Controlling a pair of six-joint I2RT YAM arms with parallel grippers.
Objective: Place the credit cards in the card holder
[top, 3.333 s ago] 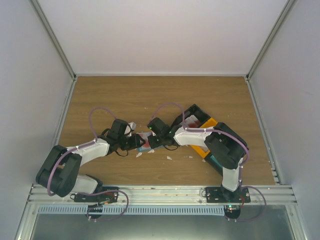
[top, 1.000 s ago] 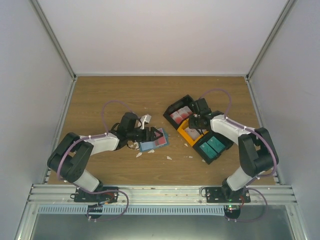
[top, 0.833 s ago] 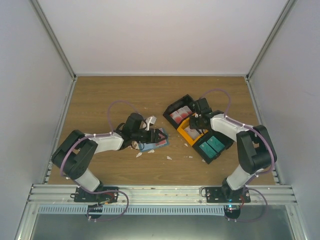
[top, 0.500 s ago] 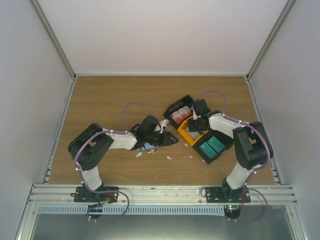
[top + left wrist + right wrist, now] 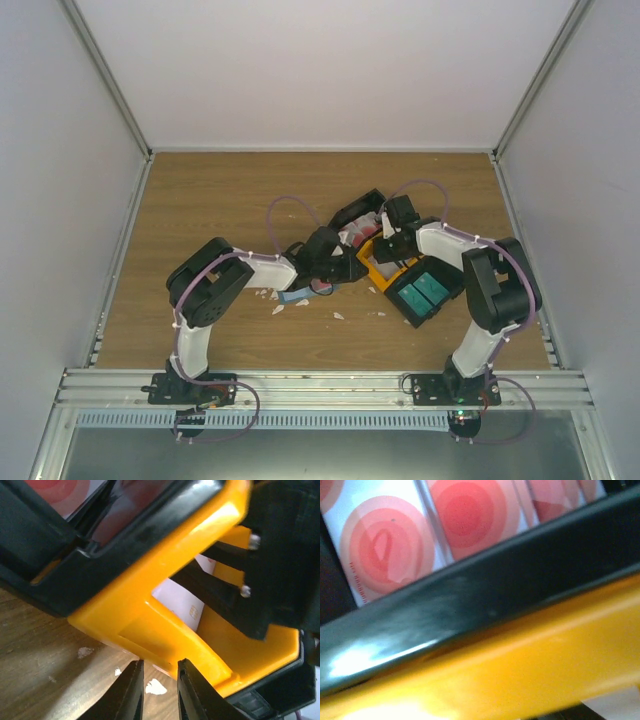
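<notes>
Several white credit cards with red circles [image 5: 390, 550] stand in the black bin [image 5: 352, 213]. Another white card [image 5: 180, 602] lies in the orange bin [image 5: 165, 615]. The blue card holder [image 5: 296, 296] lies flat on the table, mostly hidden under my left arm. My left gripper [image 5: 160, 666] hovers low at the orange bin's outer wall, its jaws narrowly open with only table between them. My right gripper [image 5: 385, 240] reaches into the orange bin; its black fingers [image 5: 220, 595] stand apart over the white card. The right wrist view does not show its own fingers.
A second black bin, with teal cards [image 5: 425, 290], adjoins the orange bin [image 5: 378, 272] on the right. White paper scraps [image 5: 338, 316] lie scattered on the wood in front of the bins, one [image 5: 156, 687] just below my left fingers. Both arms crowd the table's centre.
My left arm has swung right, away from the card holder to the orange bin, while its jaws narrowed. The right gripper has moved right over the bins.
</notes>
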